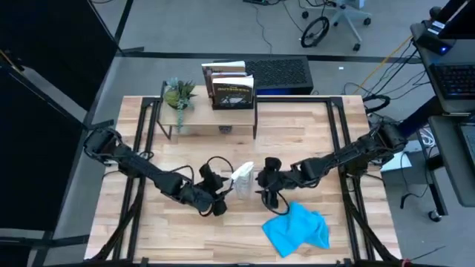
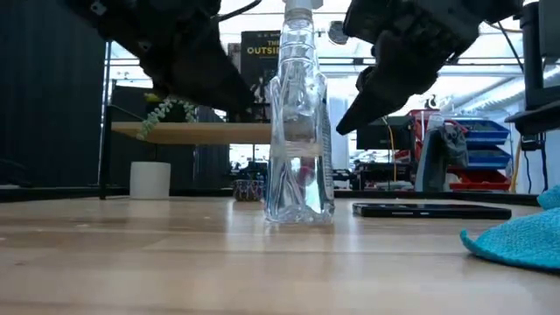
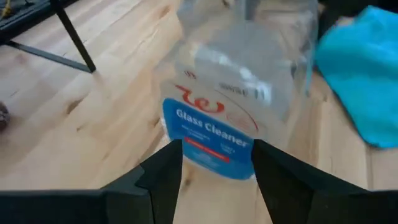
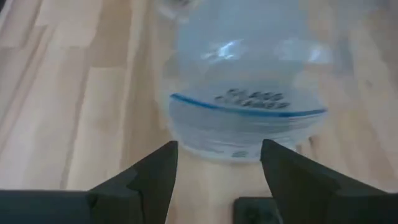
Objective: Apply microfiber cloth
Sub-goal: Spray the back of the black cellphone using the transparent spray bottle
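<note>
The microfiber cloth (image 1: 297, 229) lies untouched at five o'clock on the table (image 1: 185, 237). My left claw (image 1: 220, 194) and right claw (image 1: 266, 190) hang released beside the spray bottle (image 1: 242, 178). Wiping isn't started.

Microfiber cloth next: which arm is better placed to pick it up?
Probably the right. The microfiber cloth lies on the table's right side, just in front of the right hand. The left hand sits beyond the spray bottle, farther away.

Left dark two-finger gripper (image 1: 220, 199) low at table centre, fingers apart. Right dark two-finger gripper (image 1: 265, 191) opposite, fingers apart, near it.
</note>
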Action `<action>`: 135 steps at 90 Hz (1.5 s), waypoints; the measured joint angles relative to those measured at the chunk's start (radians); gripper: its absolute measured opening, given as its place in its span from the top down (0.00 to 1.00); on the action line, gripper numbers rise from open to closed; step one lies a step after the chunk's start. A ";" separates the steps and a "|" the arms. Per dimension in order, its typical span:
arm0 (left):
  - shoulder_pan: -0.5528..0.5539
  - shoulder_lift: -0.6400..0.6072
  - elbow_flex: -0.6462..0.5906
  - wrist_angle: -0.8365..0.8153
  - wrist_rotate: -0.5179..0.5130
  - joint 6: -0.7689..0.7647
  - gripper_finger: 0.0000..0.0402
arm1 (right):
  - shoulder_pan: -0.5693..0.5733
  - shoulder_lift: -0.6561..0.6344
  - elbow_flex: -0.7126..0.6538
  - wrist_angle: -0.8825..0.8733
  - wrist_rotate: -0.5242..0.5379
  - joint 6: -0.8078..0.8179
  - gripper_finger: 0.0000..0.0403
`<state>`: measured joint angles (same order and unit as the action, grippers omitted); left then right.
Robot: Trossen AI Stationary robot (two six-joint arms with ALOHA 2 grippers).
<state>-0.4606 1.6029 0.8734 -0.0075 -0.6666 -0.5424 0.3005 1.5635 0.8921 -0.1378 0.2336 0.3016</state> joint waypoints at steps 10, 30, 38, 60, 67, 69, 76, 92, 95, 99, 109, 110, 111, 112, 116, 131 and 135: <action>0.002 -0.011 0.000 -0.007 0.000 0.001 0.56 | 0.000 0.000 0.000 -0.005 0.000 0.013 0.47; -0.010 -0.075 0.000 -0.055 -0.011 -0.001 0.56 | -0.007 -0.029 0.000 -0.025 -0.001 -0.059 0.47; -0.024 -0.108 0.000 -0.054 -0.077 0.009 0.56 | -0.020 -0.075 0.000 -0.031 0.000 -0.074 0.47; -0.011 -0.134 0.000 -0.053 -0.291 0.086 0.56 | -0.011 -0.219 0.000 -0.038 -0.006 0.004 0.47; 0.010 -0.134 0.000 -0.054 -0.257 0.132 0.56 | 0.003 -0.259 0.000 -0.054 -0.004 0.001 0.47; 0.015 -0.134 0.000 -0.054 -0.248 0.135 0.56 | 0.007 -0.268 0.000 -0.059 0.000 -0.001 0.47; 0.031 -0.134 0.000 -0.055 -0.234 0.139 0.56 | 0.011 -0.290 0.000 -0.061 0.007 -0.007 0.47; 0.027 -0.134 0.000 -0.054 -0.225 0.137 0.56 | 0.005 -0.298 0.000 -0.062 0.011 -0.037 0.47; 0.019 -0.134 0.000 -0.053 -0.217 0.134 0.56 | 0.001 -0.296 0.000 -0.070 0.010 -0.057 0.47; 0.005 -0.140 0.000 -0.056 -0.206 0.130 0.56 | -0.005 -0.295 0.000 -0.084 0.010 -0.089 0.47; -0.059 -0.176 0.004 -0.055 -0.199 0.110 0.56 | -0.030 -0.294 0.000 -0.124 0.026 -0.185 0.47; -0.065 -0.180 0.006 -0.053 -0.199 0.104 0.56 | -0.033 -0.294 0.000 -0.128 0.032 -0.191 0.47; -0.071 -0.183 0.007 -0.051 -0.198 0.096 0.56 | -0.036 -0.294 0.000 -0.132 0.039 -0.198 0.47; -0.077 -0.187 0.007 -0.050 -0.198 0.087 0.56 | -0.039 -0.294 0.000 -0.137 0.047 -0.205 0.47; -0.099 -0.198 0.008 -0.051 -0.198 0.039 0.56 | -0.052 -0.294 0.000 -0.157 0.073 -0.229 0.47; -0.162 -0.159 0.007 -0.041 -0.171 -0.151 0.56 | -0.114 -0.259 -0.002 -0.170 0.084 -0.297 0.47; -0.168 -0.130 0.007 -0.019 -0.170 -0.178 0.56 | -0.132 -0.241 -0.016 -0.142 0.083 -0.313 0.47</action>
<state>-0.6290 1.4733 0.8806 -0.0264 -0.8367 -0.7209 0.1689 1.3227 0.8760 -0.2797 0.3164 -0.0118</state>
